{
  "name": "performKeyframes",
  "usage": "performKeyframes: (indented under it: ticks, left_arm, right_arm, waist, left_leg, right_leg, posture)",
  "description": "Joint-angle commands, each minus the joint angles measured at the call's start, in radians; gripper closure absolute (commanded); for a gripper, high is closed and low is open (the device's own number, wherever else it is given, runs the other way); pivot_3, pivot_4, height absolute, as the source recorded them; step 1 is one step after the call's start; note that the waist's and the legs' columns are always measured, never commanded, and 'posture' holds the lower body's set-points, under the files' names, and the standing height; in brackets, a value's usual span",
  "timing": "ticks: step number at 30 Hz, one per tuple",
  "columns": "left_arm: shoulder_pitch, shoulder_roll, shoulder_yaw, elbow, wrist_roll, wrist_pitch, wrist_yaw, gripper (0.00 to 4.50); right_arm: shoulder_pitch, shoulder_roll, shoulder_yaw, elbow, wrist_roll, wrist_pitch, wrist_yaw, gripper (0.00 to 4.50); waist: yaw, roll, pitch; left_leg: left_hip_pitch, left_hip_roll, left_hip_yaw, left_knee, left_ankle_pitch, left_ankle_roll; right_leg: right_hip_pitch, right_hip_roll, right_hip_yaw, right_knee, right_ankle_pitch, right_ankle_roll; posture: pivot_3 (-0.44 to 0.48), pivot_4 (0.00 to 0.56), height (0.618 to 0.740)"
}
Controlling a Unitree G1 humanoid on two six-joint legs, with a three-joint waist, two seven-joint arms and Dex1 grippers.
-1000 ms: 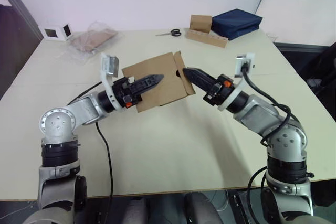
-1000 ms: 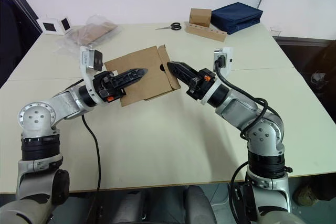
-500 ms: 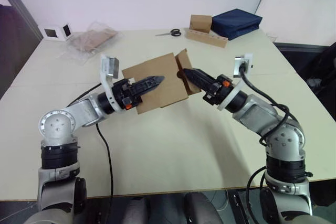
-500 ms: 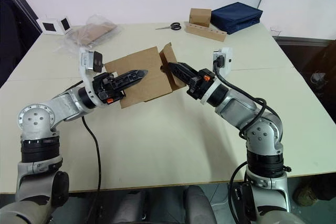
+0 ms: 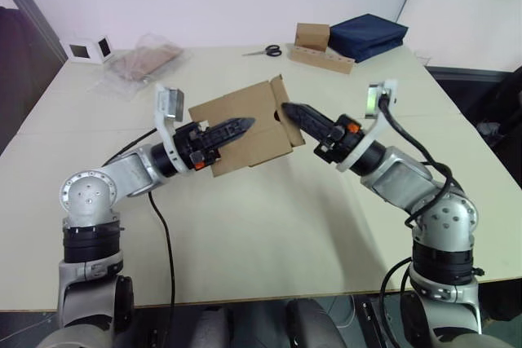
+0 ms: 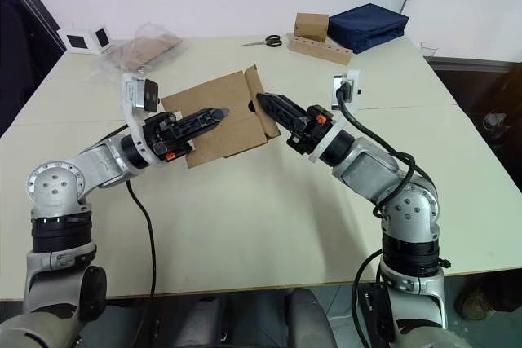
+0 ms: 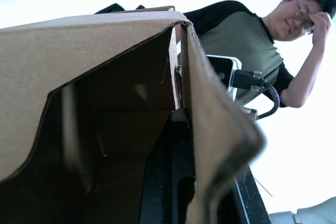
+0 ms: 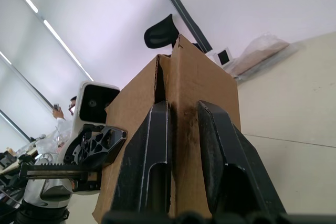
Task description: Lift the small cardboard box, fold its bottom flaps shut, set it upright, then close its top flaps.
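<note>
The small cardboard box (image 5: 261, 146) hangs tilted above the middle of the table. My left gripper (image 5: 245, 124) is shut on one of its walls, with one black finger inside the box (image 7: 168, 182) in the left wrist view. From the other side, my right gripper (image 5: 287, 108) touches the box's end, where a short flap (image 5: 294, 133) stands along the edge. In the right wrist view its fingers (image 8: 152, 145) are slightly open, and the box's corner edge (image 8: 181, 72) rises between them. I cannot tell whether this flap is a bottom or a top one.
At the far edge of the table (image 5: 261, 234) lie scissors (image 5: 265, 51), a squarish brown box (image 5: 311, 36) on a holed cardboard strip (image 5: 322, 59) and a dark blue bag (image 5: 367, 34). A clear plastic bag (image 5: 143, 61) lies far left. A person (image 7: 252, 40) is beyond the table.
Half a second ago the end flap stood swung outward at my right gripper's tip. It now lies closer to the box's end, and the right wrist has rolled a little. The left arm has held still.
</note>
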Motion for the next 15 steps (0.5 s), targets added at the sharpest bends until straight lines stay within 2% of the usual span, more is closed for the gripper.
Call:
performKeyframes:
  ticks: [1,15]
  left_arm:
    - [-0.010,0.011,0.007,-0.012,-0.004,-0.011,-0.012,4.50]
    - [-0.013,-0.003,0.009,-0.020,-0.020,-0.016,-0.002,4.50]
  right_arm:
    - [-0.007,-0.015,-0.021,-0.034,0.033,-0.004,0.001,3.69]
    - [-0.004,0.008,0.034,-0.059,0.013,-0.019,-0.009,3.69]
  waist:
    - [0.000,0.000,0.000]
    - [0.000,0.000,0.000]
  left_leg:
    - [0.000,0.000,0.000,0.000,0.000,0.000]
    - [0.000,0.000,0.000,0.000,0.000,0.000]
  right_leg:
    - [0.000,0.000,0.000,0.000,0.000,0.000]
    - [0.000,0.000,0.000,0.000,0.000,0.000]
  posture:
    - [0.000,0.150,0.740]
    - [0.000,0.150,0.740]
